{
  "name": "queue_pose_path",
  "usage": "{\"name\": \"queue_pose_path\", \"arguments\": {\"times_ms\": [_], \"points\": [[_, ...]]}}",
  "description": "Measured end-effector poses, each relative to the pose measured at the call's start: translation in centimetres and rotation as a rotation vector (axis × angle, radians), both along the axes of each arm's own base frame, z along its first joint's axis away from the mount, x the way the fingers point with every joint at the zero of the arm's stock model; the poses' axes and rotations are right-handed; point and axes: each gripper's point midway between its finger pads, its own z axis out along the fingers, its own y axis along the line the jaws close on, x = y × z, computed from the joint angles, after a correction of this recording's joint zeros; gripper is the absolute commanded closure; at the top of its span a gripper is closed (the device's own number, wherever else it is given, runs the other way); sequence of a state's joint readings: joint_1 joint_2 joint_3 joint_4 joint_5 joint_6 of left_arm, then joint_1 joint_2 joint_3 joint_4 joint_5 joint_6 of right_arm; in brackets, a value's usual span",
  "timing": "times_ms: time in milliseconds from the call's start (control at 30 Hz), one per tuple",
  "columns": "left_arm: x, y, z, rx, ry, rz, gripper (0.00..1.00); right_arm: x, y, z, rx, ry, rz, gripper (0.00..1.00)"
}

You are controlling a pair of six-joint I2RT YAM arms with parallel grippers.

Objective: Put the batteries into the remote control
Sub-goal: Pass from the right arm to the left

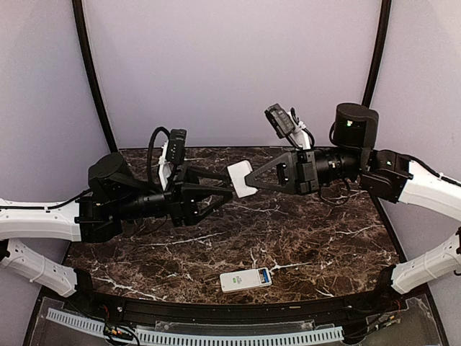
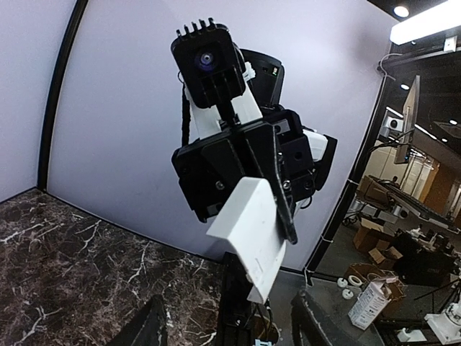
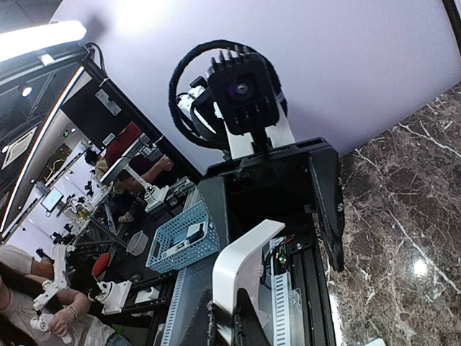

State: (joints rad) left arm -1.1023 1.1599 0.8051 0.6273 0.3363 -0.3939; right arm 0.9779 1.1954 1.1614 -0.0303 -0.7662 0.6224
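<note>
Top external shows my 2 arms meeting in the air above the marble surface (image 1: 310, 238). My right fingers (image 1: 253, 180) are clamped on a thin white plate (image 1: 240, 179). My left fingers (image 1: 229, 185) stand wide, tips at its other edge, contact unclear. The remote control (image 1: 245, 280) lies flat well below both, nearer my bases, long axis left-right, back up, blue batteries (image 1: 265, 274) at its right end.

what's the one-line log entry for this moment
right gripper: shut on white panel, held above table | left gripper: open, at the panel | remote control: lying on table, near edge
</note>
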Motion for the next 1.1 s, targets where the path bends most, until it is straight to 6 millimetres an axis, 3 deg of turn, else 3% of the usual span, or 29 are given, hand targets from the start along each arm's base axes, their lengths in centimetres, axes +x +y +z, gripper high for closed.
{"name": "queue_pose_path", "arguments": {"times_ms": [167,333,400,567,667,867,1100], "points": [[-0.1,-0.7,-0.7,0.009,0.044,-0.033,0.53,-0.8,0.5,0.0,0.01,-0.026,0.045,1.0],[-0.5,-0.8,0.1,-0.019,0.042,-0.059,0.65,-0.9,0.8,-0.2,0.01,-0.037,0.058,1.0],[-0.7,-0.8,0.5,-0.031,0.036,-0.072,0.71,-1.0,0.9,-0.2,0.008,-0.039,0.062,1.0],[-1.2,-0.9,0.9,-0.046,0.024,-0.101,0.99,-1.0,0.9,-0.3,0.009,-0.042,0.067,1.0],[-1.6,-0.8,1.3,-0.057,0.011,-0.126,1.0,-1.1,0.9,-0.1,0.017,-0.057,0.073,1.0],[-1.9,-0.8,1.6,-0.061,0.007,-0.137,1.0,-0.6,0.9,-0.4,0.006,-0.089,0.041,0.61],[0.2,-0.8,-0.2,0.011,0.076,-0.021,1.0,1.2,-0.4,-1.3,-0.057,-0.265,-0.111,0.41]]}}
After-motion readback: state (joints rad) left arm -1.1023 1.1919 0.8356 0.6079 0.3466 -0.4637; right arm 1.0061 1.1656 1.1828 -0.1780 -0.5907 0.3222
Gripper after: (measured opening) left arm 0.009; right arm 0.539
